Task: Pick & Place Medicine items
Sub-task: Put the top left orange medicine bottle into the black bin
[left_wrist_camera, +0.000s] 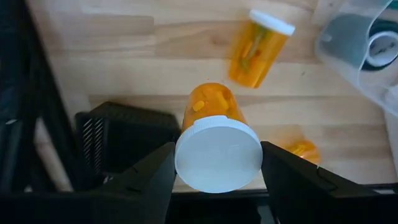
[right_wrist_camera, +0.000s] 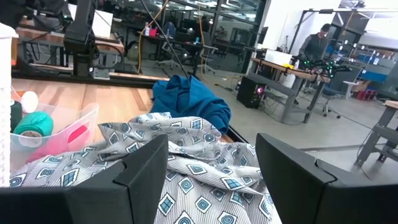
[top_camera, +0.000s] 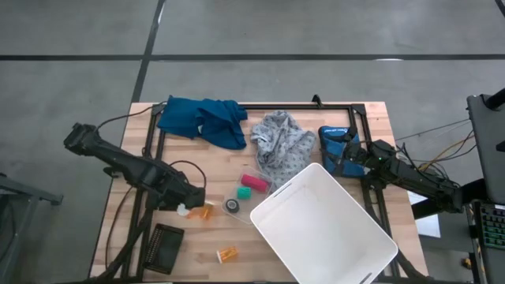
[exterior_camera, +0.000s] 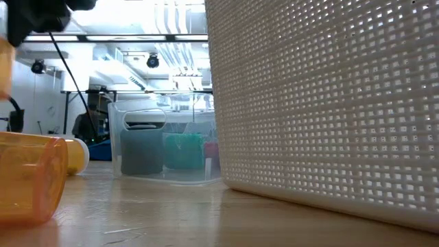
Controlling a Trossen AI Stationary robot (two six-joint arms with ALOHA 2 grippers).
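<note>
Gripping a pill bottle (left_wrist_camera: 216, 140) by its white cap, the left gripper (left_wrist_camera: 217, 177) hangs above the table (top_camera: 126, 213), beside a black grille (left_wrist_camera: 121, 134). Two more bottles (top_camera: 227, 254) lie on the wood nearby. The right gripper (right_wrist_camera: 211, 165) waits open-jawed beside the patterned cloth (right_wrist_camera: 193, 180), near the white basket (top_camera: 323, 229).

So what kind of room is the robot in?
Probably a robotics lab or workshop. Past the blue cloth there are work benches piled with gear and cables, a person standing at one, and bare pipes across the ceiling.
</note>
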